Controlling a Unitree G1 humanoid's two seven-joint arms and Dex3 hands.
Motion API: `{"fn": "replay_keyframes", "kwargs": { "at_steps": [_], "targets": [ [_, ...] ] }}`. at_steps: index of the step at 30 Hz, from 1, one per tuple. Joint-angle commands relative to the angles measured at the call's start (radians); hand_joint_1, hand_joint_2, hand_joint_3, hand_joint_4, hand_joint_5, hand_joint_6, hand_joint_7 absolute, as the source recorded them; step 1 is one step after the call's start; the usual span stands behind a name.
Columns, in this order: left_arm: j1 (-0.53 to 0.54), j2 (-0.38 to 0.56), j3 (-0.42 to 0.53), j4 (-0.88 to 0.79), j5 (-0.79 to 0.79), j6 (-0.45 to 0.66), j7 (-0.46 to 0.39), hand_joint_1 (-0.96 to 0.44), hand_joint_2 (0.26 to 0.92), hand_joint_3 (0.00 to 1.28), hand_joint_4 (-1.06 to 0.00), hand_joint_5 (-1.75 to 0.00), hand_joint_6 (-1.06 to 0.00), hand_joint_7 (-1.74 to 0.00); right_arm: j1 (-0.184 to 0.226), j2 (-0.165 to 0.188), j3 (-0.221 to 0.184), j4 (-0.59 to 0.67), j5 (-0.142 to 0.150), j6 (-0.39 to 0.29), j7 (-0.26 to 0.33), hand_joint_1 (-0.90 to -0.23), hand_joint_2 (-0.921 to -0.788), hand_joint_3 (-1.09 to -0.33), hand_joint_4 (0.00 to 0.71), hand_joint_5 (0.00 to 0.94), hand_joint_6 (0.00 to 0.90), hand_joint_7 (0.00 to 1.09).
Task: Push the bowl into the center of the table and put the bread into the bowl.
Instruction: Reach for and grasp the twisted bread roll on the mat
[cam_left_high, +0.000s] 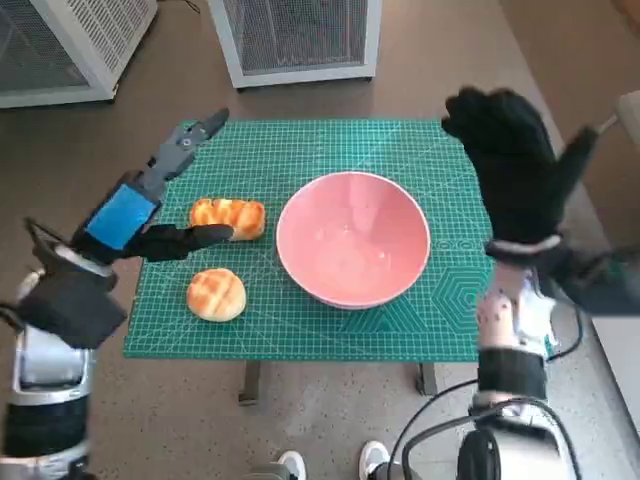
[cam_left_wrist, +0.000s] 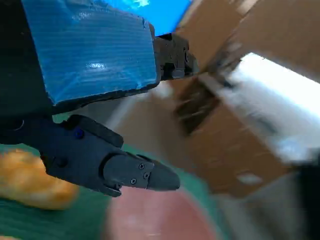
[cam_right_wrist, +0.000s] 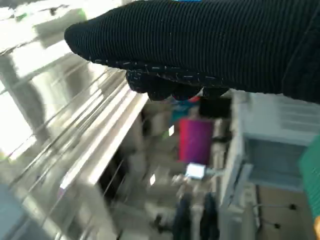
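A pink bowl (cam_left_high: 352, 238) sits upright and empty near the middle of the green cutting mat (cam_left_high: 300, 150). Two golden bread pieces lie to its left: an oblong loaf (cam_left_high: 228, 217) and a round bun (cam_left_high: 216, 294) nearer the front edge. My left hand (cam_left_high: 150, 205) hovers open over the mat's left side, its thumb beside the oblong loaf, holding nothing. The left wrist view shows that hand's fingers (cam_left_wrist: 125, 170), the loaf (cam_left_wrist: 30, 182) and the bowl's blurred rim (cam_left_wrist: 155, 215). My right hand (cam_left_high: 515, 165) is raised open above the mat's right edge, apart from the bowl.
The mat covers a small table; brown floor surrounds it. Two white mesh-fronted units (cam_left_high: 295, 35) (cam_left_high: 60, 45) stand behind the table. A person's shoes (cam_left_high: 335, 462) show at the front edge. Cables hang by my right forearm (cam_left_high: 510, 350).
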Motion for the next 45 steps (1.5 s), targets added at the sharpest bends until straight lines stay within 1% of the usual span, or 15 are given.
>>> {"fn": "replay_keyframes", "kwargs": {
  "at_steps": [1,3,5,6,9,11,15,19,25,28,30,35,37,40,45],
  "targets": [
    [-0.08,0.033,-0.096,-0.039,0.131,0.184,-0.028,-0.48,0.803,0.01,0.0,0.0,-0.01,-0.14,0.082,0.009,0.04,-0.135,0.04,0.059,0.016,-0.423,-0.921,-0.495,0.416,0.023,0.191,0.54],
    [-0.098,0.034,-0.118,-0.035,0.159,0.221,-0.032,-0.46,0.785,0.0,0.0,0.0,-0.02,-0.14,0.096,0.007,0.05,-0.163,0.044,0.071,0.007,-0.425,-0.921,-0.49,0.417,0.023,0.193,0.54],
    [-0.129,0.03,-0.152,-0.013,0.191,0.269,-0.044,-0.43,0.772,0.0,0.0,0.0,-0.02,-0.14,0.109,0.006,0.059,-0.184,0.041,0.083,-0.003,-0.427,-0.921,-0.487,0.418,0.022,0.194,0.54],
    [-0.142,0.027,-0.165,-0.003,0.203,0.288,-0.049,-0.39,0.76,0.0,0.0,0.0,-0.03,-0.15,0.114,0.006,0.062,-0.191,0.04,0.088,-0.007,-0.428,-0.921,-0.486,0.418,0.021,0.195,0.54],
    [-0.185,0.021,-0.214,0.044,0.24,0.335,-0.067,-0.31,0.742,0.0,0.0,0.0,-0.05,-0.15,0.127,0.008,0.07,-0.197,0.027,0.091,-0.023,-0.429,-0.921,-0.482,0.417,0.019,0.196,0.54],
    [-0.202,0.02,-0.233,0.064,0.254,0.35,-0.074,-0.26,0.735,0.0,0.0,0.0,-0.06,-0.15,0.132,0.009,0.075,-0.199,0.022,0.091,-0.031,-0.429,-0.921,-0.478,0.415,0.017,0.195,0.54],
    [-0.26,0.008,-0.292,0.154,0.293,0.379,-0.094,-0.2,0.733,0.0,0.0,0.0,-0.08,-0.15,0.154,0.014,0.093,-0.229,0.0,0.087,-0.062,-0.428,-0.921,-0.466,0.412,0.014,0.197,0.54],
    [-0.3,-0.007,-0.332,0.238,0.316,0.387,-0.1,-0.16,0.736,0.0,0.0,0.0,-0.11,-0.14,0.172,0.012,0.111,-0.267,-0.006,0.092,-0.082,-0.432,-0.921,-0.461,0.41,0.011,0.197,0.54],
    [-0.348,-0.03,-0.386,0.361,0.346,0.366,-0.093,-0.13,0.738,0.0,0.0,0.0,-0.13,-0.13,0.191,0.007,0.122,-0.308,0.01,0.11,-0.092,-0.438,-0.921,-0.45,0.41,0.009,0.195,0.55],
    [-0.37,-0.038,-0.413,0.42,0.364,0.349,-0.086,-0.15,0.738,0.0,0.0,0.0,-0.14,-0.11,0.2,0.007,0.126,-0.327,0.012,0.11,-0.092,-0.437,-0.921,-0.446,0.411,0.009,0.199,0.56],
    [-0.385,-0.046,-0.428,0.464,0.377,0.337,-0.078,-0.15,0.739,0.0,0.0,0.0,-0.15,-0.1,0.204,0.006,0.13,-0.335,0.006,0.098,-0.092,-0.436,-0.921,-0.445,0.411,0.009,0.2,0.56],
    [-0.417,-0.064,-0.453,0.575,0.396,0.307,-0.054,-0.17,0.737,0.0,-0.01,0.0,-0.17,-0.07,0.214,0.004,0.143,-0.354,-0.03,0.051,-0.094,-0.435,-0.921,-0.444,0.41,0.007,0.197,0.57],
    [-0.431,-0.073,-0.46,0.624,0.403,0.292,-0.045,-0.18,0.737,0.0,-0.01,0.0,-0.17,-0.07,0.22,0.002,0.148,-0.364,-0.039,0.04,-0.094,-0.438,-0.921,-0.444,0.409,0.006,0.196,0.57],
    [-0.455,-0.087,-0.47,0.699,0.411,0.273,-0.03,-0.18,0.737,0.0,-0.02,0.0,-0.18,-0.06,0.226,-0.002,0.157,-0.377,-0.04,0.031,-0.091,-0.436,-0.921,-0.448,0.405,0.003,0.177,0.62],
    [-0.492,-0.107,-0.491,0.832,0.422,0.238,-0.003,-0.21,0.735,0.0,-0.02,0.0,-0.18,-0.05,0.236,-0.005,0.167,-0.394,-0.034,0.02,-0.092,-0.428,-0.921,-0.449,0.402,0.001,0.149,0.67]
  ]
}}
